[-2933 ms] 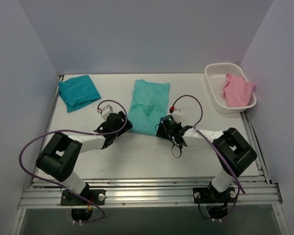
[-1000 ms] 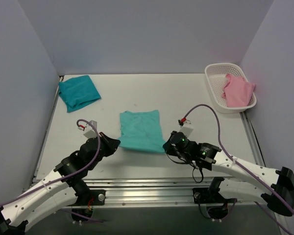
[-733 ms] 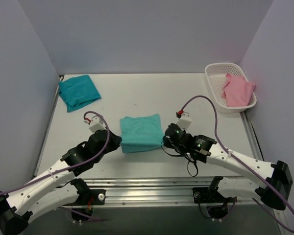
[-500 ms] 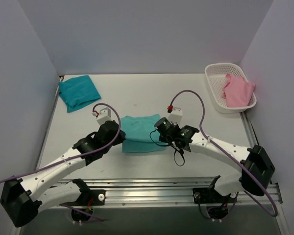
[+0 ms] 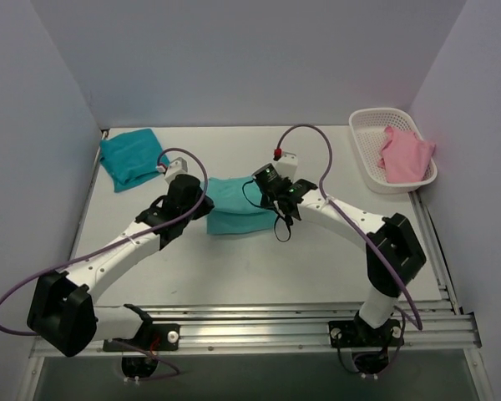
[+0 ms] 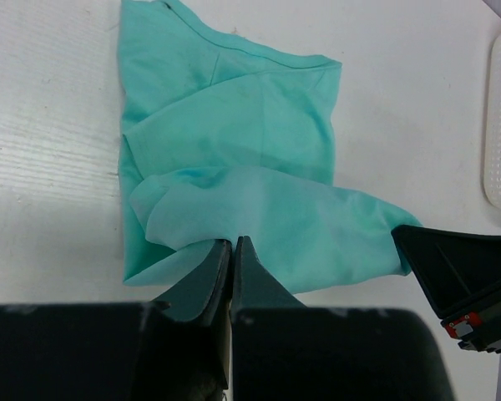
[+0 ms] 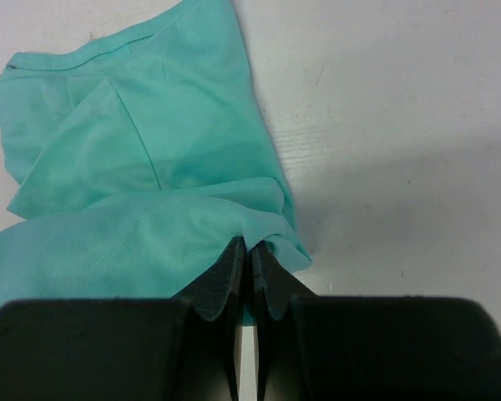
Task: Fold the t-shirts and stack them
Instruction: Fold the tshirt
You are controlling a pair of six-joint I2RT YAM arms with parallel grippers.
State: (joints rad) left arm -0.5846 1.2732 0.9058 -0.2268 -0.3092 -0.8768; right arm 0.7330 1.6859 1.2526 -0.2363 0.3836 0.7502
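— Right, the left claw (image 6: 232, 251) and right claw (image 7: 249, 251) are each clenching a corner of the lifted near edge of the plain mint-green cloth t-shirt (image 5: 234, 209), at the middle of the desk (image 5: 259, 267).
— Then I'm advising travel forward and down, with that edge landing square on the collar; the folded teal-blue square t-shirt (image 5: 134, 157) is waiting far-left
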